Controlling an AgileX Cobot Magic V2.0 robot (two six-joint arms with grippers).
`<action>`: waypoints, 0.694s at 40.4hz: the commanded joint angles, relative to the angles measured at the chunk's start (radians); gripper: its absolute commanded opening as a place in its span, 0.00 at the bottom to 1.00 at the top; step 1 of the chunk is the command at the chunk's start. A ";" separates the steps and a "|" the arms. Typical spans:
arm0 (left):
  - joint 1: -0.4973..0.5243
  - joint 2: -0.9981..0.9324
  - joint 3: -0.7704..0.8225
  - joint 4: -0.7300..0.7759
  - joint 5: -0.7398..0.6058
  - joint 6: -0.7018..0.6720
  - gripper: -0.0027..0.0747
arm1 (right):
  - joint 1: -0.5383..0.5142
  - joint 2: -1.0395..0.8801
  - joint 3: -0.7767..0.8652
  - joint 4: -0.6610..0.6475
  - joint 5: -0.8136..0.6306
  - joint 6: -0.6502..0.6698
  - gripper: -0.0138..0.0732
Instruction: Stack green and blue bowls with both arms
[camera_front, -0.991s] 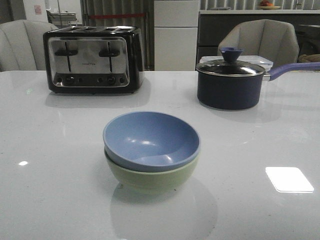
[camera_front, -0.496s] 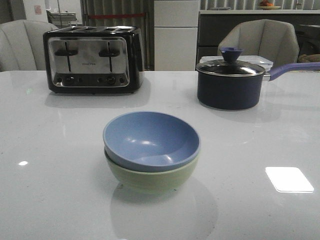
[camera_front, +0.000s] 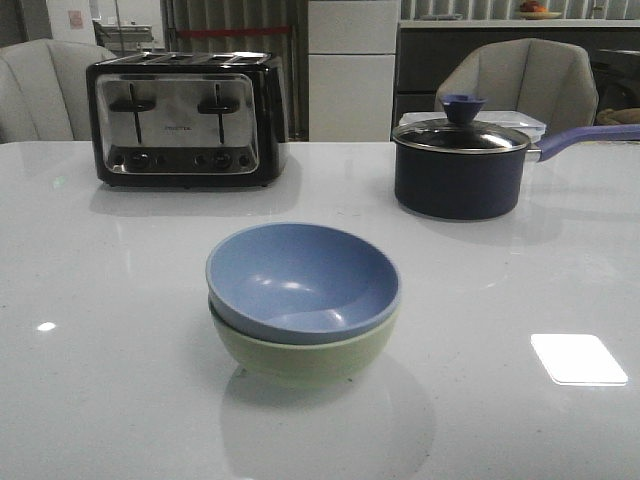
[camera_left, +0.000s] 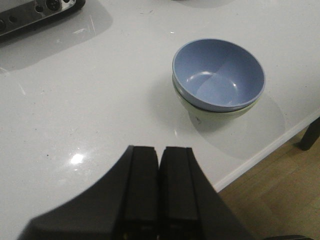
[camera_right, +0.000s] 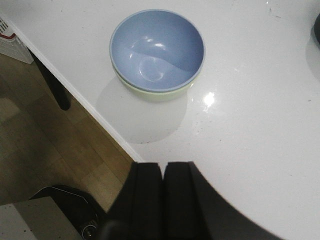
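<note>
Nearest the robot, both arms are hanging back off the tabletop (camera_front: 110, 380) edge: the left gripper (camera_left: 159, 152) is showing its jaws pressed together on nothing, and the right gripper (camera_right: 163, 170) is doing the same, each well apart from the bowls. Near the middle of the tabletop, the blue bowl (camera_front: 303, 280) is sitting nested inside the green bowl (camera_front: 300, 358), upright and close to level, so the stacking is looking done. The risk from here is lying mostly in any return move: a gripper swinging in low could be clipping the blue rim and tipping it out, or shoving the light pair across the glossy surface. The stack is also sitting fairly near the front edge in the wrist views, so a push toward the robot could be sending it to the floor. Farther back, the toaster (camera_front: 185, 118) is standing at far left and the lidded saucepan (camera_front: 460, 170) at far right, both well clear of the stack.
</note>
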 joint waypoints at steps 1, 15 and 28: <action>0.018 -0.034 -0.013 0.024 -0.116 -0.008 0.15 | -0.008 0.001 -0.028 0.006 -0.066 -0.001 0.23; 0.396 -0.378 0.296 -0.016 -0.420 -0.008 0.15 | -0.008 0.001 -0.028 0.006 -0.067 -0.001 0.23; 0.449 -0.527 0.520 0.020 -0.618 -0.156 0.15 | -0.008 0.001 -0.028 0.006 -0.067 -0.001 0.23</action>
